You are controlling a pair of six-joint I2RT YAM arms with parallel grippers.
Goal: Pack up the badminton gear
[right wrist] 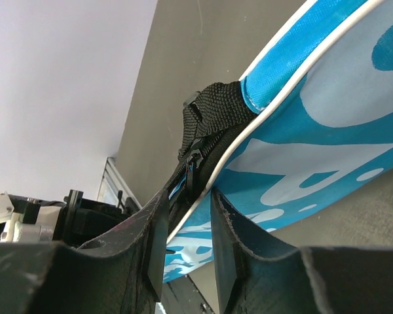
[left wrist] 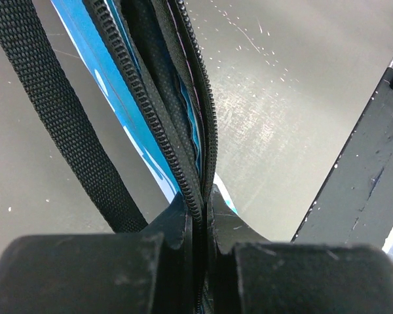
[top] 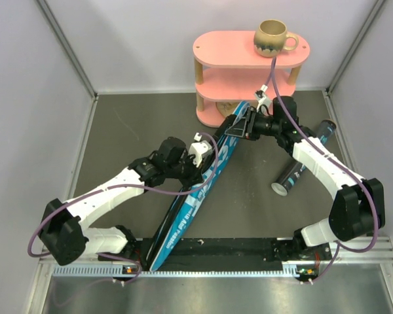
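Observation:
The blue racket cover (top: 190, 209) stands on its edge, running diagonally from the near rail up towards the pink shelf. My left gripper (top: 208, 159) is shut on its black zipper edge near the middle, as the left wrist view (left wrist: 202, 203) shows; the cover's blue side (left wrist: 118, 85) and a black strap (left wrist: 59, 111) run away from it. My right gripper (top: 239, 125) is part open around the edge at the cover's far end. In the right wrist view (right wrist: 187, 209) its fingers stand apart on either side of the white-piped edge of the cover (right wrist: 314, 150), just below the zipper pull (right wrist: 193, 163). The long black tube (top: 301, 163) lies on the table to the right. Rackets and shuttlecocks are hidden.
The pink three-tier shelf (top: 249, 55) stands at the back, just behind the cover's far end, with the beige mug (top: 272, 36) on its top. A black rail (top: 236, 245) runs along the near edge and shows in the left wrist view (left wrist: 367, 176).

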